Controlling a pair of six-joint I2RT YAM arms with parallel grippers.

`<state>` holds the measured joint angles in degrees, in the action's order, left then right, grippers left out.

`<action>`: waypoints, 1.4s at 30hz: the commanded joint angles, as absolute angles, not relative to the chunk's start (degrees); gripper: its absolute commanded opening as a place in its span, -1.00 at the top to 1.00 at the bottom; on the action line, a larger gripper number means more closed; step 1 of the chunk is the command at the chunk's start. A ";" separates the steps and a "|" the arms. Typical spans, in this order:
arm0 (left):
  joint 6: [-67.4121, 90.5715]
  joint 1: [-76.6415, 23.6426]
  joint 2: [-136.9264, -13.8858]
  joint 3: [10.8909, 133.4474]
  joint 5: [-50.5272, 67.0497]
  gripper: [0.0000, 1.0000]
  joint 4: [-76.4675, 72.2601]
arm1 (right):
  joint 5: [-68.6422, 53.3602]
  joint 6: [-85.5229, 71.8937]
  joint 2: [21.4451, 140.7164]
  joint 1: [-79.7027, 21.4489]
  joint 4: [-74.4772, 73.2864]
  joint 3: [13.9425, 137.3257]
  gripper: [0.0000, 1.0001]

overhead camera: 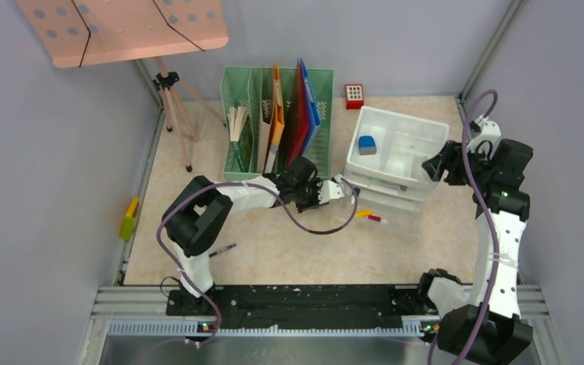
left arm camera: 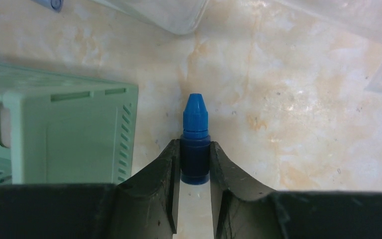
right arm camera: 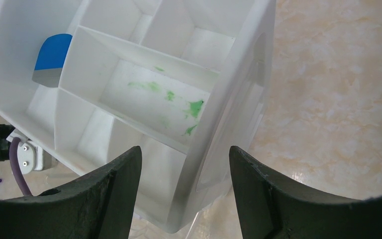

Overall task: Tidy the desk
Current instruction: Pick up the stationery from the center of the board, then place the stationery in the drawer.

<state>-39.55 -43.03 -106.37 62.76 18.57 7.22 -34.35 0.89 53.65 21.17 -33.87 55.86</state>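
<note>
Well, the beige surface (overhead camera: 274, 251) lies flat and squarish, with its rail edge by the arms. At the back stand a green file rack (overhead camera: 237, 87) and a white tray (overhead camera: 407, 144). The right gripper (right arm camera: 185, 149) is spread around the tray's wall. Between rack and tray, the left gripper (overhead camera: 336, 190) pinches a small blue bottle (left arm camera: 195, 144). Its cap points straight out past the fingertips, toward the tray.
</note>
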 commanded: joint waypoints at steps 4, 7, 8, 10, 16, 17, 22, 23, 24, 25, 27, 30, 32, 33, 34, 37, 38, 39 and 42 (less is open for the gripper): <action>-35.37 -40.94 -96.76 58.70 16.96 0.59 10.77 | -34.89 1.37 52.85 21.54 -32.58 56.64 -0.29; -34.97 -40.11 -90.82 57.04 16.58 0.60 12.82 | -35.13 1.36 53.05 21.59 -32.49 56.92 -0.29; -34.94 -39.94 -88.47 56.70 16.60 0.60 13.60 | -35.20 1.30 53.14 21.55 -32.45 56.97 -0.29; -35.30 -39.88 -84.25 56.94 17.31 0.60 15.80 | -35.29 1.15 53.24 21.53 -32.32 57.21 -0.29; -33.82 -41.29 -79.85 65.79 23.20 0.58 22.76 | -35.59 0.95 53.62 21.53 -32.02 57.12 -0.30; -33.42 -42.06 -80.62 68.46 23.26 0.57 24.54 | -35.59 0.96 53.68 21.53 -32.05 57.17 -0.29; -32.21 -48.42 -85.95 77.89 20.47 0.57 29.41 | -35.50 1.11 53.68 21.57 -32.87 58.00 -0.30; -32.24 -50.08 -87.04 79.43 19.69 0.57 29.88 | -35.44 1.24 53.58 21.54 -33.13 58.25 -0.30; -32.36 -51.57 -88.32 80.96 19.26 0.57 30.67 | -35.42 1.36 53.65 21.54 -33.35 58.55 -0.30; -32.49 -53.01 -89.68 82.54 18.81 0.57 31.39 | -35.39 1.40 53.73 21.57 -33.72 58.83 -0.31; -32.60 -55.58 -92.74 85.65 18.22 0.56 32.45 | -35.67 1.31 53.90 21.56 -34.77 59.91 -0.31; -32.35 -57.88 -97.03 89.73 17.41 0.52 32.83 | -36.82 1.00 54.61 21.60 -36.92 62.37 -0.32; -32.34 -59.14 -99.82 91.79 16.69 0.50 32.69 | -36.77 1.35 54.97 21.55 -38.11 64.19 -0.32; -32.17 -59.63 -100.52 92.72 16.43 0.49 32.40 | -36.53 1.50 55.02 21.54 -38.49 64.58 -0.32; -32.17 -60.03 -101.74 93.70 16.08 0.47 32.27 | -36.17 1.75 54.95 21.56 -38.91 65.38 -0.32; -32.43 -61.14 -105.88 97.08 14.35 0.42 32.38 | -36.27 2.43 54.94 21.60 -40.42 66.97 -0.35; -32.58 -61.33 -106.96 97.85 13.99 0.40 32.40 | -36.46 2.57 54.91 21.54 -40.93 67.64 -0.36; -32.73 -61.47 -107.83 98.38 13.73 0.37 32.30 | -36.81 2.92 54.75 21.53 -41.62 68.26 -0.36; -32.86 -61.53 -109.97 99.60 12.95 0.24 32.15 | -38.01 4.62 53.92 21.54 -43.85 69.82 -0.40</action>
<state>-32.93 -61.25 -108.33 96.07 14.68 32.64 -36.05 2.17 54.92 21.19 -40.91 65.71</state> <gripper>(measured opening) 0.348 0.689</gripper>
